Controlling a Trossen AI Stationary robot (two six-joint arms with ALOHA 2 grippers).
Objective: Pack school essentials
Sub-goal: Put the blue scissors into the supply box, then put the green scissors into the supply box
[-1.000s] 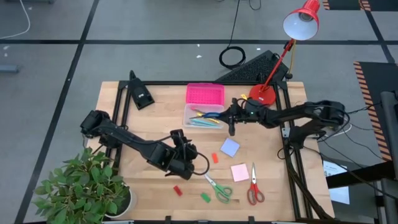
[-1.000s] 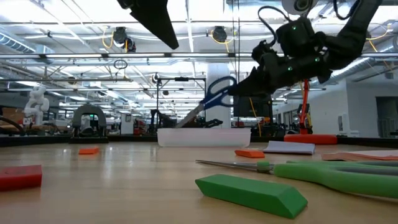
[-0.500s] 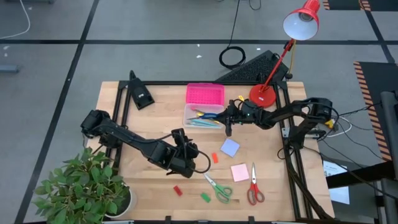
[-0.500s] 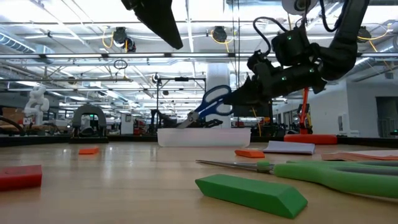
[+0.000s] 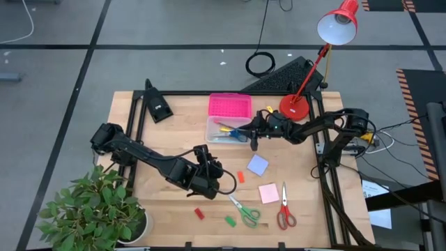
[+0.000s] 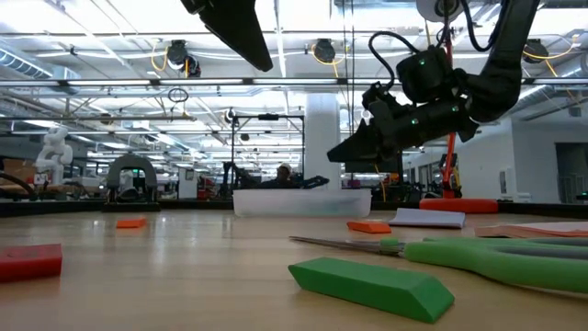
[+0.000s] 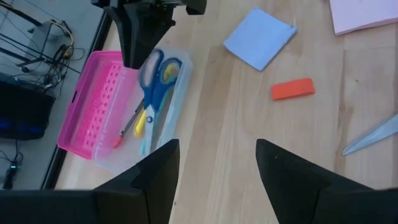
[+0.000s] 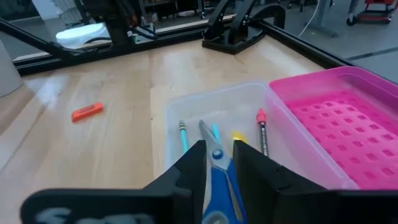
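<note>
Blue-handled scissors with slim steel blades lie in your clear plastic box; right gripper hovers above, fingers parted, empty. Left gripper open midtable.

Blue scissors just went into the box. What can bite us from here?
1. The right end effector hangs open just above the blue scissors in the clear box; lifting off-line could snag the handles or nudge the box.
2. The box already holds pencils, so later items may jam.
3. The green scissors lie close to the green eraser; a grasp there may push it away.
</note>
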